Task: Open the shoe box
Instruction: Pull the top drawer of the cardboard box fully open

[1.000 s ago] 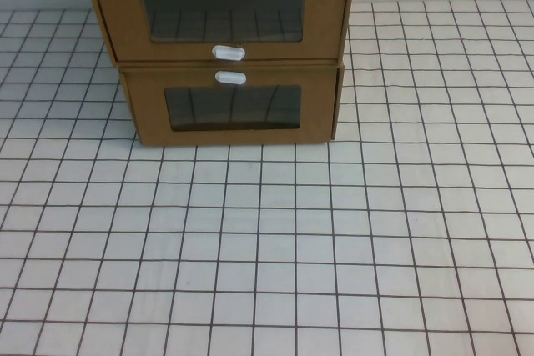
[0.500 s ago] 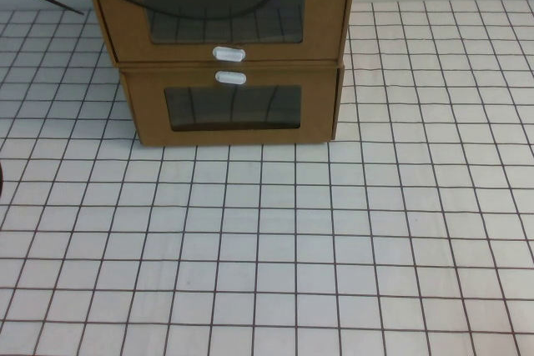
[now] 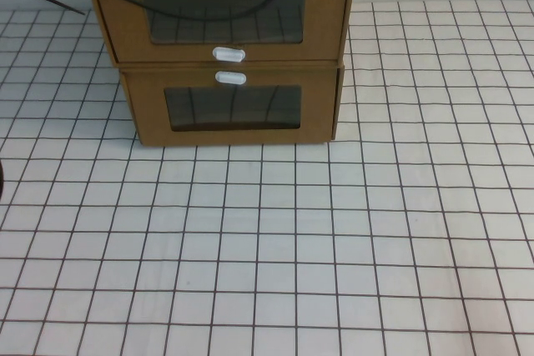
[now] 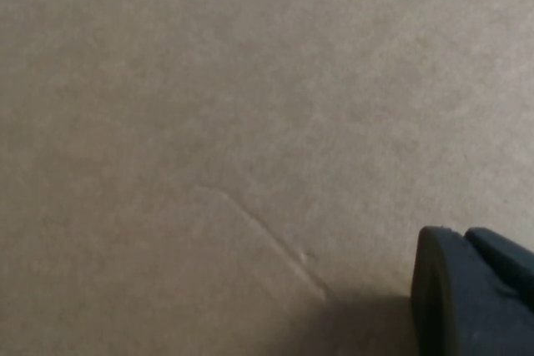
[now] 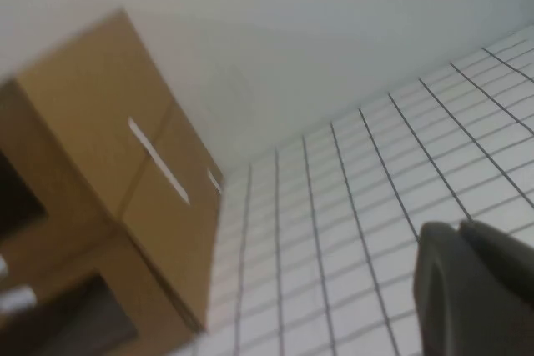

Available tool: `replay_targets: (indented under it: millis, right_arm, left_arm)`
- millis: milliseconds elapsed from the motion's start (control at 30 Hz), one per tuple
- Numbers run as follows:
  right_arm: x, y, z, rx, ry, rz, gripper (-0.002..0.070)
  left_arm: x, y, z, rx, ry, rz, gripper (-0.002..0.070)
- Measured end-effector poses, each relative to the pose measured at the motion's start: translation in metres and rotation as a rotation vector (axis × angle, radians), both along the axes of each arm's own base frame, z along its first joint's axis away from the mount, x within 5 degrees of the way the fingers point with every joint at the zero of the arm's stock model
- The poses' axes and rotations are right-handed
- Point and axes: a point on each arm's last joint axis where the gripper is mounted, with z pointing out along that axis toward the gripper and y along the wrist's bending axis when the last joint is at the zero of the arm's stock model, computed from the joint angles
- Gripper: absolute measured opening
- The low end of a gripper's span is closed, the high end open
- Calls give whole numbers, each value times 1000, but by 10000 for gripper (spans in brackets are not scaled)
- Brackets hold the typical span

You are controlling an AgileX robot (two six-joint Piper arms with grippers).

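Note:
Two brown cardboard shoe boxes are stacked at the back of the table, the upper box (image 3: 221, 14) on the lower box (image 3: 232, 106). Each has a dark window and a white handle (image 3: 229, 53) (image 3: 231, 77), and both fronts are closed. Neither gripper shows in the high view. My left gripper (image 4: 464, 239) is shut and empty, very close to a plain cardboard surface (image 4: 209, 122) that fills its view. My right gripper (image 5: 457, 231) is shut and empty, hanging above the gridded table to the right of the boxes (image 5: 108, 147).
A black cable (image 3: 192, 12) drapes across the upper box's front from the top left. A dark sliver (image 3: 2, 179) shows at the left edge of the high view. The white gridded tablecloth (image 3: 334, 248) spreads in front of and right of the boxes.
The black cable has shifted lower across the upper box's window, and a dark sliver has appeared at the left edge. The boxes have not moved.

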Motion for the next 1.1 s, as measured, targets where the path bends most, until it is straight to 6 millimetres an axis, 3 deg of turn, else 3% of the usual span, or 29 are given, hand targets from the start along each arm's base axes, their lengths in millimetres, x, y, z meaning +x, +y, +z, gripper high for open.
replay_targets:
  millis: [167,300,500,667,800,1000,1100]
  right_arm:
    - [0,-7,8,220,-88,-65,-16]
    - [-1,-1,13,267,-53,-3,-16]
    - [9,17,63,157,128,182,-15]
    - [41,31,102,-65,337,367,-15]
    - [73,38,122,-181,444,490,-15]
    - [120,57,138,-274,514,636,-15]
    - [140,84,143,-356,526,741,-15]
  left_arm:
    - [0,1,0,5,1,6,-2]
    - [-1,1,2,7,0,6,-2]
    - [-4,3,3,27,8,6,-2]
    - [-6,4,5,39,13,4,-2]
    - [-7,4,5,41,19,2,-2]
    - [-7,4,5,41,18,2,-2]
    - [-7,4,5,41,18,2,-2]
